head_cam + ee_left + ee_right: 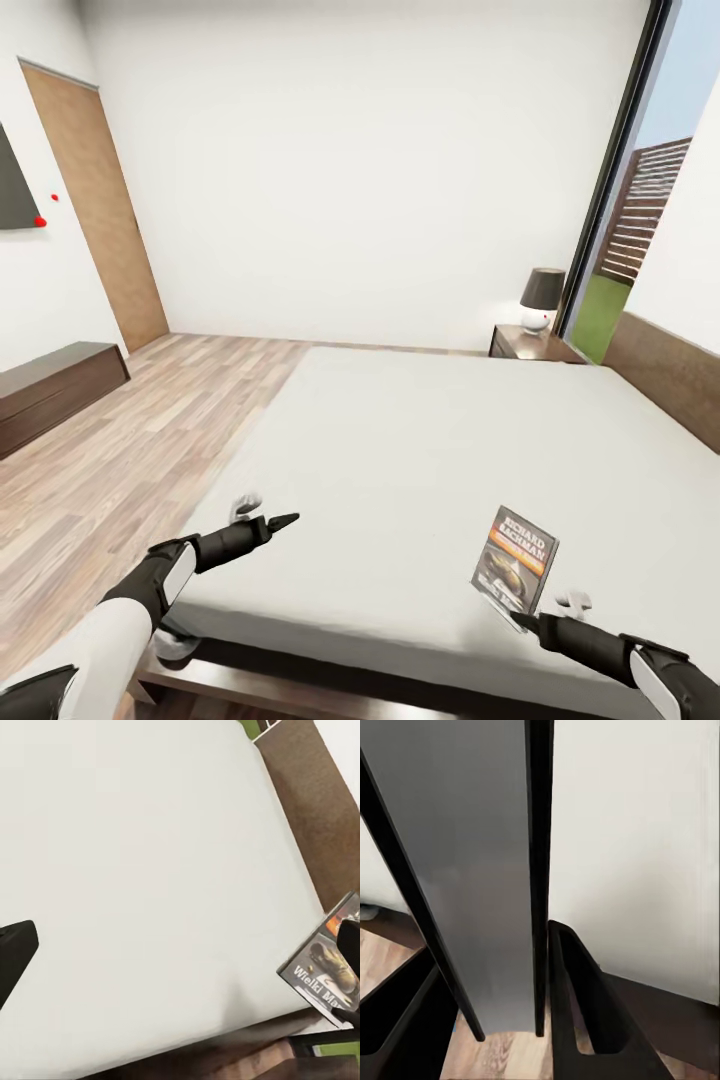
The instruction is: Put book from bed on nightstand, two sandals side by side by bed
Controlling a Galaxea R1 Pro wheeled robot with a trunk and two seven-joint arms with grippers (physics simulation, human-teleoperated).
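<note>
A: Book [516, 558] up off the bed [420, 450] now, clamped in the right claw [527, 620] by its lower edge, cover tilted toward the head camera. From the right wrist, thin dark slab pinched between both fingers [585, 1020], mattress pale behind it.

B: And the left claw [285, 520]?

A: Hovering over the near left part of the mattress, holding nothing. Finger spread hard to read, so cannot tell whether open or closed.

B: Destination?

A: Nightstand [530, 345] at the far right corner, beside the headboard [670, 375], lamp [541, 298] standing on its top. Well apart from the book, with the whole length of the bed between.

B: Best way to carry, then?

A: Probably keep the pinch firm and the book steady; thin paperback, grip only at one edge, likely to swing or slip on a quick turn. Better to travel around the bed than to reach across it.

B: Room for that?

A: Wide open wood floor [130, 440] along the left side, long dark cabinet [50, 385] against the left wall, door [100, 210] beyond. On the right, window frame [610, 180] and headboard crowd in; looks tight there.

B: Landing spot?

A: Bare patch of nightstand top in front of the lamp base; small, so worth lowering slowly and clear of the shade. Sandals still to do.
</note>
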